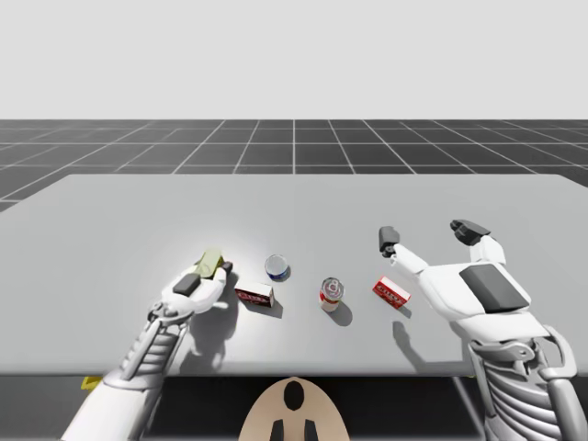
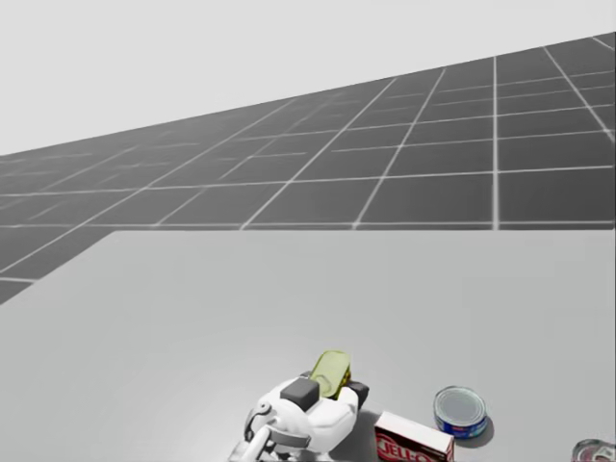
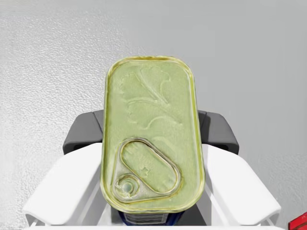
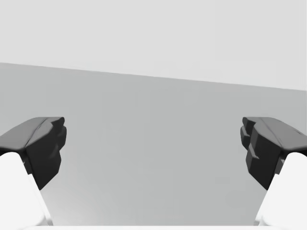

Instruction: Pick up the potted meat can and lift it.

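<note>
The potted meat can point(image 3: 151, 136) is a rounded rectangular tin with a pale green lid and a pull ring. It sits between the fingers of my left gripper point(image 3: 151, 139), which press on it from both sides. From above, my left gripper point(image 1: 213, 266) and the can point(image 1: 210, 261) are at the table's left front. The head view shows the can point(image 2: 329, 371) tilted in that gripper point(image 2: 332, 387). My right gripper point(image 1: 430, 235) hangs open over the right side, with bare table between its dark fingertips point(image 4: 45, 143).
A red box point(image 1: 254, 294) lies just right of my left hand. Beyond it stands a blue round tin point(image 1: 277, 267), and to its right are a red-and-white can point(image 1: 331, 293) and a small red box point(image 1: 391, 291). The grey table's point(image 1: 294, 202) far half is bare.
</note>
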Available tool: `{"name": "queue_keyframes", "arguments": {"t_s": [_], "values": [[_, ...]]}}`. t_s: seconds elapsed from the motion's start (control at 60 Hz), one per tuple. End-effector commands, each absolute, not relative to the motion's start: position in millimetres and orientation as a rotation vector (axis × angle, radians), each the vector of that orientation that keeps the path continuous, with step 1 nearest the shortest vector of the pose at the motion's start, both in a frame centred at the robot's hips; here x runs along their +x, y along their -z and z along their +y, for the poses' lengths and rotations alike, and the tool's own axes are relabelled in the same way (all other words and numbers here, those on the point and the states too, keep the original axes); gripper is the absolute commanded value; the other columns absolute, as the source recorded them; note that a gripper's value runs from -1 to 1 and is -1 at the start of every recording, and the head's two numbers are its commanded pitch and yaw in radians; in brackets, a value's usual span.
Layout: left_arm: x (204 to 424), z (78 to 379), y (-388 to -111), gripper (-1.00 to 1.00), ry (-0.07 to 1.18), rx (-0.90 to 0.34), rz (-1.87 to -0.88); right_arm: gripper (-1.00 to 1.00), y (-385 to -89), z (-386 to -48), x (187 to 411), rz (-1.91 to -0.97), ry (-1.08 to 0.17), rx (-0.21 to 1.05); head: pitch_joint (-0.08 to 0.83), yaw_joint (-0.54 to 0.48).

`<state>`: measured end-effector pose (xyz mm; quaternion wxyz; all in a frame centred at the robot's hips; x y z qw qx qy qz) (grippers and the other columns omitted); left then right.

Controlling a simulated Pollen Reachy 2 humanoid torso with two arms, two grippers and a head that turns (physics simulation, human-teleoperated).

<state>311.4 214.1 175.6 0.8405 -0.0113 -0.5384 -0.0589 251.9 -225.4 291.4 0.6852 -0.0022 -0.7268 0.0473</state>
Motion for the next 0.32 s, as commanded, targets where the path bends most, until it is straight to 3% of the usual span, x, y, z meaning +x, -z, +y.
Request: {"name": "queue_keyframes", "arguments": {"t_s": [0.017,0.183,0.317], "values": [[310.1,221.6,-237.7,1.0,0.137,0.023,-1.209,-1.0,-291.4,-226.5,253.2,-1.623,-0.103,0.014,0.295,0.4],[297.3,229.4,-300.5,0.97,0.16,0.061,-1.339,-1.0,-291.2,-227.0,253.9,-1.619,-0.103,0.036,0.293,0.4],[281.3,231.9,-361.0,0.94,0.167,0.068,-1.502,-1.0,-291.0,-227.9,254.1,-1.619,-0.103,0.04,0.291,0.4]]}}
